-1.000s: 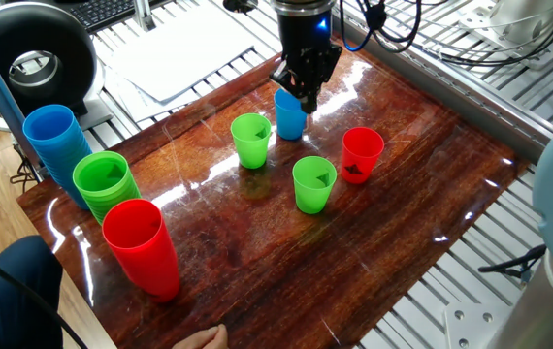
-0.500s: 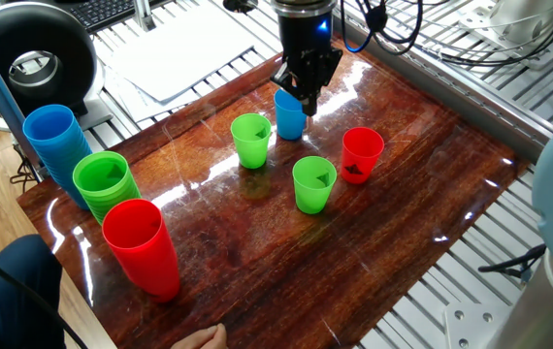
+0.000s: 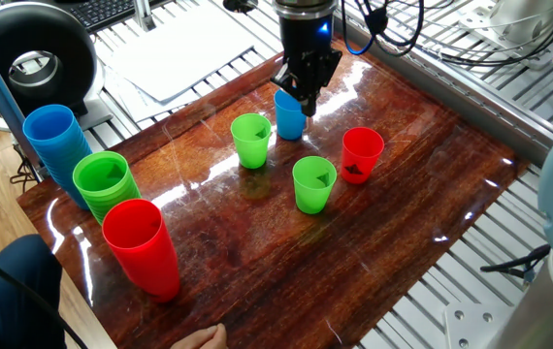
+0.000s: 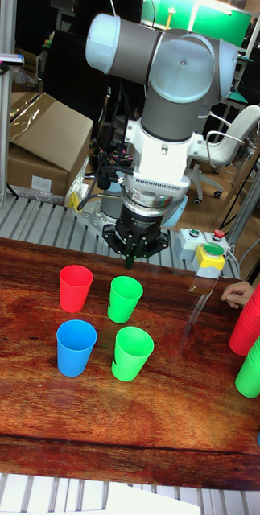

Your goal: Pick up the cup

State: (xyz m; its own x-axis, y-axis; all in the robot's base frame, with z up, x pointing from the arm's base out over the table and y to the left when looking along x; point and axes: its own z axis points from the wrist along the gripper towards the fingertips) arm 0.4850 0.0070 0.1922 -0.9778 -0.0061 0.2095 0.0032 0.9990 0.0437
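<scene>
The glossy dark-red wooden tabletop [image 3: 257, 252] carries everything, and the grey UR5 arm [image 4: 178, 88] reaches down over its far edge. At the left end of the tabletop in the fixed view stand three tall stacks: a blue stack of cups [image 3: 53, 141], a green stack of cups [image 3: 105, 184] beside it, and a red stack of cups [image 3: 143, 244] nearest the camera.

The black claw [image 3: 305, 97] hangs high with its fingertips together and pointing down. In the fixed view it overlaps the far rim of the small blue cup [image 3: 290, 114]; it does not touch that rim. In the tall fixed view the same claw [image 4: 132, 259] shows beyond the small cups.

Four small cups stand upright in a loose square near the middle. The cup, bright green with a dark fleck on its inner wall, is the one at the front right of the group in the fixed view [image 3: 313, 184]. It stands free on the tabletop, just beside the small red cup [image 3: 361, 154], which also shows a dark mark inside. The other small green cup [image 3: 251, 140] stands to the left of the small blue cup.

A fingertip of a person's hand [image 3: 202, 336] shows at the near edge of the tabletop.
</scene>
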